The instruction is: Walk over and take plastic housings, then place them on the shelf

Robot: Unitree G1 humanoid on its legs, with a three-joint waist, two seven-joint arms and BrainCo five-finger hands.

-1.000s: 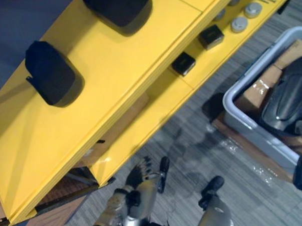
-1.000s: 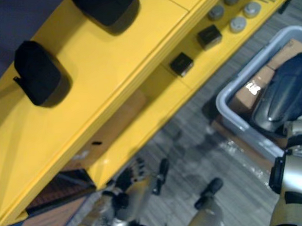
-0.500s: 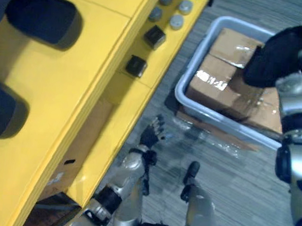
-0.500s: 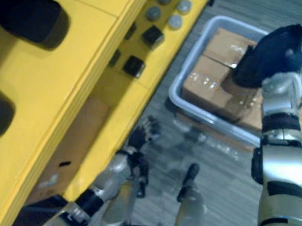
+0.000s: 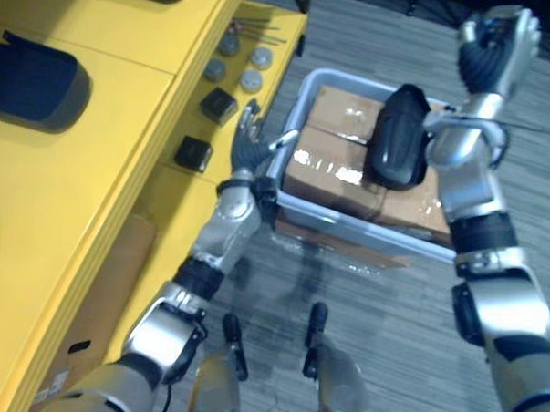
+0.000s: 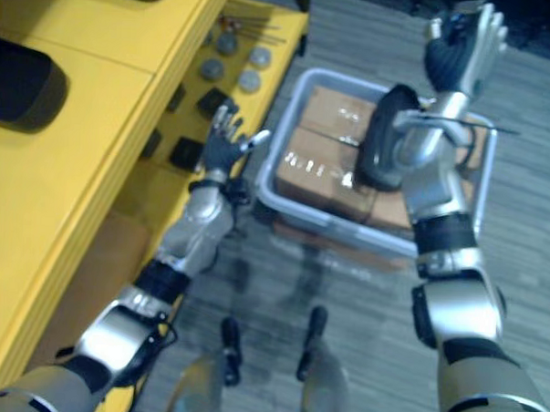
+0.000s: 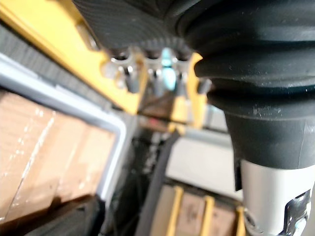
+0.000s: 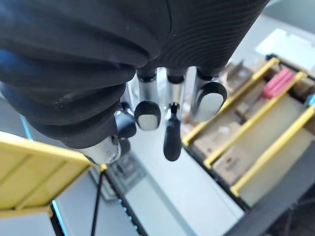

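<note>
A black plastic housing [image 5: 397, 138] lies on cardboard boxes [image 5: 336, 168] inside a grey bin [image 5: 347, 229] on the floor. My right hand [image 5: 496, 47] is raised above and beyond the bin, fingers nearly closed and empty, with its forearm just right of the housing. In the right wrist view its fingers [image 8: 170, 105] hold nothing. My left hand [image 5: 250, 146] is open with spread fingers at the bin's near-left corner, beside the yellow shelf [image 5: 103, 162]. Another black housing [image 5: 29, 81] rests on the shelf's top board. The left wrist view shows the bin rim [image 7: 64, 101].
On a lower yellow shelf board lie small black blocks [image 5: 217, 103] and grey round discs [image 5: 260, 57]. A brown carton [image 5: 98, 289] stands under the shelf. Grey carpet floor lies in front of the bin.
The camera has swung from the shelf toward the bin. Both arms have risen: the left hand to the bin's corner, the right hand above the bin.
</note>
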